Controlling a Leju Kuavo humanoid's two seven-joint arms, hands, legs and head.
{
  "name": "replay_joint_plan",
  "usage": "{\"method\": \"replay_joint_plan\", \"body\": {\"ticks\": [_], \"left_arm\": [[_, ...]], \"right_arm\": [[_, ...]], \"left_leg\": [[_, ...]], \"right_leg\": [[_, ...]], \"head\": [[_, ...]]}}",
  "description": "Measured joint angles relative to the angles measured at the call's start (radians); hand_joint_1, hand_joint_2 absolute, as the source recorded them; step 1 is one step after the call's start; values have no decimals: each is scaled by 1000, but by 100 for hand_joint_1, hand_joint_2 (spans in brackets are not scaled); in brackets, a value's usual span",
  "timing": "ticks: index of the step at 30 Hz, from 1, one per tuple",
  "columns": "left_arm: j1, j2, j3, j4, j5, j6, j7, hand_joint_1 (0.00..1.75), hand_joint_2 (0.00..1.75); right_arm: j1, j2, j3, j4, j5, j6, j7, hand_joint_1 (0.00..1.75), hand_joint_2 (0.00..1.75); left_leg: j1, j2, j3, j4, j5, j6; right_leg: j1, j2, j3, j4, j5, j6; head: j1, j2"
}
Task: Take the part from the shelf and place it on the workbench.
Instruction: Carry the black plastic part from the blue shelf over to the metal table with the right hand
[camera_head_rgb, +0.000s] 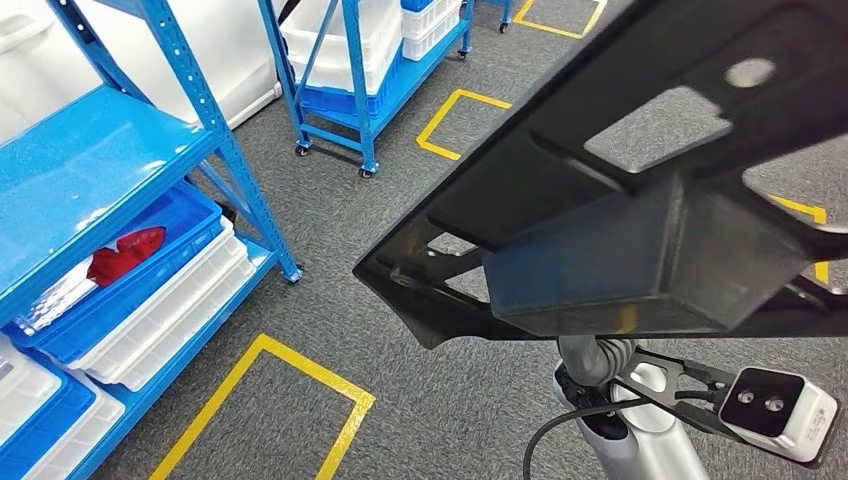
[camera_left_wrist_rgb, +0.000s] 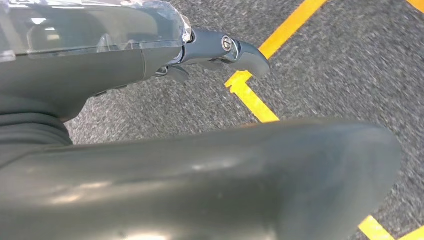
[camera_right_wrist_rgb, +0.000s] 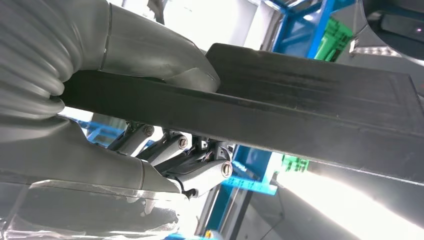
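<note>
The part (camera_head_rgb: 640, 200) is a large flat black plastic piece with cut-outs and a boxy block on its underside. It hangs high and close in front of the head camera, over the grey carpet. My right forearm (camera_head_rgb: 640, 430) rises from below to its underside. In the right wrist view my right hand (camera_right_wrist_rgb: 125, 55) grips an edge of the part (camera_right_wrist_rgb: 320, 100), thumb on one face and the grey fingers (camera_right_wrist_rgb: 200, 175) on the other. My left hand (camera_left_wrist_rgb: 150, 165) hangs over the floor, its fingers (camera_left_wrist_rgb: 235, 50) stretched out with nothing in them.
A blue shelf (camera_head_rgb: 100, 170) stands at the left, with blue and white bins below; one bin holds a red object (camera_head_rgb: 125, 255). A second blue rack on wheels (camera_head_rgb: 350, 90) stands further back. Yellow tape squares (camera_head_rgb: 270, 400) mark the grey carpet.
</note>
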Motion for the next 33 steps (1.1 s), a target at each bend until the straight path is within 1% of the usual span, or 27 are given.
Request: {"method": "replay_joint_plan", "body": {"ticks": [2, 4, 5, 6, 7, 8, 9, 10, 11, 13, 15, 16, 17, 19, 21, 22, 23, 24, 25, 26, 27, 28, 29, 30, 31, 32, 33], "left_arm": [[-2, 0, 0, 0, 0, 0, 0, 0, 0], [1, 1, 0, 0, 0, 0, 0, 0, 0], [4, 2, 0, 0, 1, 0, -2, 0, 0], [6, 2, 0, 0, 1, -1, -4, 0, 0], [8, 3, 0, 0, 2, -2, -7, 0, 0], [7, 4, 0, 0, 2, -4, -9, 0, 0], [6, 4, -1, 0, 2, -7, -10, 0, 0], [5, 6, -1, 0, 2, -11, -9, 0, 0], [4, 7, -2, 0, 1, -16, -8, 0, 0], [2, 8, -6, 0, 0, -26, -4, 0, 0], [-2, 6, -9, 0, 0, -35, -2, 0, 0], [-5, 4, -10, 0, 0, -38, -1, 0, 0], [-7, 3, -12, -1, -1, -40, 1, 0, 0], [-6, -2, -20, -1, -2, -36, 11, 0, 0], [-1, -8, -28, -1, -4, -26, 22, 0, 0], [0, -10, -30, -1, -3, -21, 25, 0, 0], [1, -12, -32, -1, -1, -16, 26, 0, 0], [1, -12, -32, -1, 1, -12, 25, 0, 0], [0, -13, -32, -1, 2, -8, 23, 0, 0], [0, -14, -32, -1, 2, -6, 20, 0, 0], [1, -15, -31, -1, 2, -6, 18, 0, 0], [2, -15, -30, -1, 2, -6, 18, 0, 0], [3, -15, -28, -1, 1, -8, 18, 0, 0], [3, -15, -26, -1, 1, -10, 19, 0, 0], [3, -16, -25, -1, 0, -11, 19, 0, 0], [2, -16, -25, -1, 0, -11, 19, 0, 0], [2, -17, -24, -1, 1, -11, 18, 0, 0]], "right_arm": [[-4, -2, 1, 0, 0, 0, 0, 175, 175], [-7, -2, 2, 1, 0, 0, 0, 175, 175], [-7, -3, 3, 2, -2, -2, 0, 175, 175], [-6, -3, 4, 4, -4, -3, 0, 175, 175], [-7, -4, 5, 6, -8, -5, 0, 175, 175], [-8, -4, 6, 10, -13, -8, 0, 175, 175], [-10, -5, 8, 13, -17, -10, 0, 175, 175], [-15, -5, 10, 17, -22, -14, 0, 175, 175], [-21, -5, 13, 21, -27, -18, 0, 175, 175], [-34, -5, 18, 30, -36, -29, 0, 175, 175], [-44, -8, 22, 37, -43, -39, 1, 175, 175], [-49, -11, 24, 40, -46, -43, 1, 175, 175], [-57, -15, 27, 44, -50, -48, 1, 175, 175], [-75, -25, 34, 60, -55, -61, 0, 175, 175], [-84, -33, 45, 81, -60, -79, 0, 175, 175], [-85, -37, 51, 90, -62, -89, 0, 175, 175], [-86, -42, 57, 98, -62, -99, 1, 175, 175], [-87, -47, 64, 104, -63, -107, 1, 175, 175], [-91, -51, 70, 108, -64, -115, 1, 175, 175], [-96, -56, 75, 110, -66, -120, 1, 175, 175], [-102, -60, 80, 112, -69, -127, 1, 175, 175], [-108, -64, 85, 114, -74, -133, 0, 175, 175], [-112, -70, 88, 117, -79, -141, 0, 175, 175], [-117, -75, 92, 120, -86, -153, 0, 175, 175], [-120, -80, 96, 122, -94, -164, 0, 175, 175], [-124, -84, 101, 125, -104, -176, 0, 175, 175], [-128, -86, 106, 126, -114, -186, 0, 175, 175]], "left_leg": [[4, -36, -15, 45, -33, -8], [7, -86, -69, 164, -94, -12], [7, -98, -105, 233, -120, -13], [7, -103, -131, 279, -130, -14], [8, -105, -144, 293, -120, -15], [8, -107, -136, 262, -89, -14], [9, -114, -112, 201, -47, -13], [12, -135, -84, 131, -12, -11], [14, -156, -61, 73, 10, -9], [14, -184, -40, 23, 18, -3], [11, -168, -39, 18, 20, 8], [12, -158, -37, 15, 22, 16], [12, -146, -35, 11, 24, 23], [11, -119, -33, 8, 25, 33], [7, -92, -33, 8, 23, 37], [6, -79, -33, 9, 22, 37], [5, -68, -32, 9, 21, 37], [3, -57, -30, 9, 19, 37], [2, -47, -27, 9, 17, 35], [-1, -37, -24, 9, 14, 32], [-3, -28, -21, 9, 11, 29], [-5, -19, -19, 9, 9, 24], [-6, -10, -18, 9, 8, 20], [-7, 1, -15, 7, 6, 15], [-5, 2, -13, 8, 3, 9], [-4, -11, -15, 18, -7, 5], [-3, -33, -25, 46, -26, 2]], "right_leg": [[-6, 20, 5, -9, 5, -13], [-10, 42, 7, -12, 7, -20], [-9, 55, 7, -12, 7, -21], [-8, 70, 7, -10, 7, -22], [-8, 85, 7, -9, 6, -21], [-8, 99, 8, -6, 5, -20], [-8, 112, 9, -4, 4, -17], [-9, 125, 8, 0, 1, -14], [-9, 138, 5, 6, 0, -9], [-11, 160, -5, 11, 0, 4], [-15, 175, -12, 10, 3, 18], [-15, 160, -15, 16, 0, 24], [-13, 133, -26, 38, -14, 28], [-12, 69, -79, 144, -68, 35], [-14, 48, -148, 278, -120, 40], [-16, 45, -164, 308, -123, 41], [-16, 43, -160, 300, -108, 40], [-16, 37, -134, 250, -77, 36], [-13, 22, -91, 171, -42, 30], [-7, -2, -51, 97, -18, 21], [-1, -20, -22, 41, -2, 14], [4, -31, -8, 12, 1, 8], [8, -31, -9, 8, -2, 4], [8, -17, -11, 5, 1, 1], [5, -6, -9, 1, 4, -3], [1, 6, -7, -4, 7, -8], [-3, 17, -4, -9, 10, -14]], "head": [[0, 0], [0, 0], [0, 0], [0, 0], [0, 0], [0, 0], [0, 0], [0, 0], [0, 0], [0, 0], [0, 0], [0, 0], [0, 0], [0, 0], [0, 0], [0, 0], [0, 0], [0, 0], [0, 0], [0, 0], [0, 0], [0, 0], [0, 0], [0, 0], [0, 0], [0, 0], [0, 0]]}}
